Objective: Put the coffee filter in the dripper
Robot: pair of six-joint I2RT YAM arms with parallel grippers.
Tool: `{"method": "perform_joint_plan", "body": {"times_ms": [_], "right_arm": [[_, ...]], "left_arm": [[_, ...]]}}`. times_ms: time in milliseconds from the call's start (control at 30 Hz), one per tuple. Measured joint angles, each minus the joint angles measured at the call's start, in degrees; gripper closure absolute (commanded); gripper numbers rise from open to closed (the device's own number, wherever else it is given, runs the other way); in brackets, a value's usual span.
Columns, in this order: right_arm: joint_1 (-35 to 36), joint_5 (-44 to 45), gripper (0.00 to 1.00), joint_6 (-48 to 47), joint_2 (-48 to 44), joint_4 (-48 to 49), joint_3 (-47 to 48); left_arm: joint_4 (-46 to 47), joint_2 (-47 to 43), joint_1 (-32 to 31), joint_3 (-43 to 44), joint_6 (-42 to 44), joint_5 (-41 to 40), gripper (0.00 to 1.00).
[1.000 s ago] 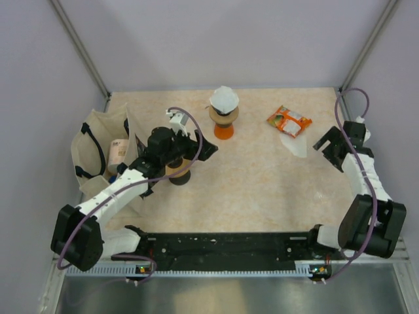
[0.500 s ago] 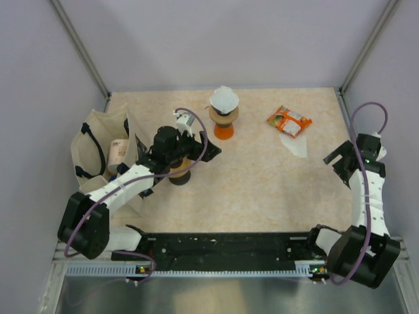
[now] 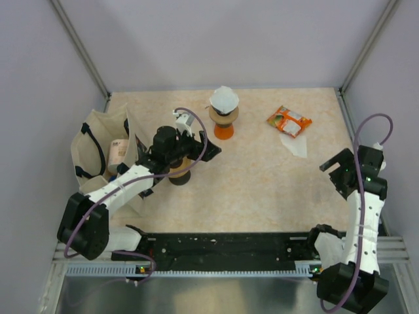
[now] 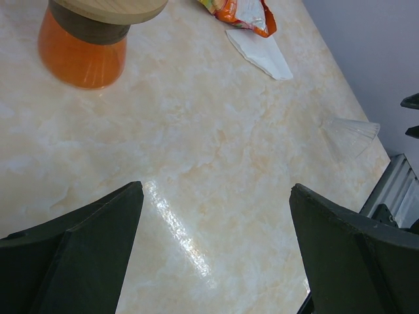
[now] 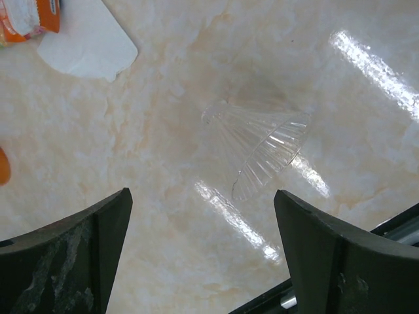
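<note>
Right arm (image 3: 363, 203) drawn nearer, right claw (image 5: 201, 203) wide open, empty, facing clear ribbed cone (image 5: 258, 140)

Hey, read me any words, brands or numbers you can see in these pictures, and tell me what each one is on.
No text can be read anywhere.
orange packet: carries printing, too blurred to read in any view.
tan item in the tote bag: too small to tell whether it bears a label.
</note>
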Motion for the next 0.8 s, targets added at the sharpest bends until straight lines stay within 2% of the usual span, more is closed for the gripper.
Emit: {"method": "perform_joint_plan", "body": {"times_ms": [200, 333, 533, 633, 800], "right_arm": [[0.00, -3.80, 0.14, 0.96, -1.53, 0.42, -5.79], [0.00, -5.03, 0.21, 2.12, -0.68, 2.62, -9.86], [0.00, -4.17, 0.33, 4.00, 0.83, 11.02, -13.27], [0.00, -3.23, 0.44, 5.05, 1.97, 14.99, -14.73], [0.00, -3.10, 0.78, 6.34, 4.59, 18.56, -15.80]], "left_arm": [[0.70, -1.03, 0.00, -0.07, -0.04, 0.04, 0.01], [1.03, -1.40, 0.00, -0.07, -0.07, 0.37, 0.01], [1.25, -2.73, 0.00, -0.96, -0.09, 0.46, 0.01], [1.27, -3.04, 0.00, -0.98, -0.09, 0.46, 0.01], [1.27, -3.28, 0.02, -0.98, -0.20, 0.44, 0.01]]}}
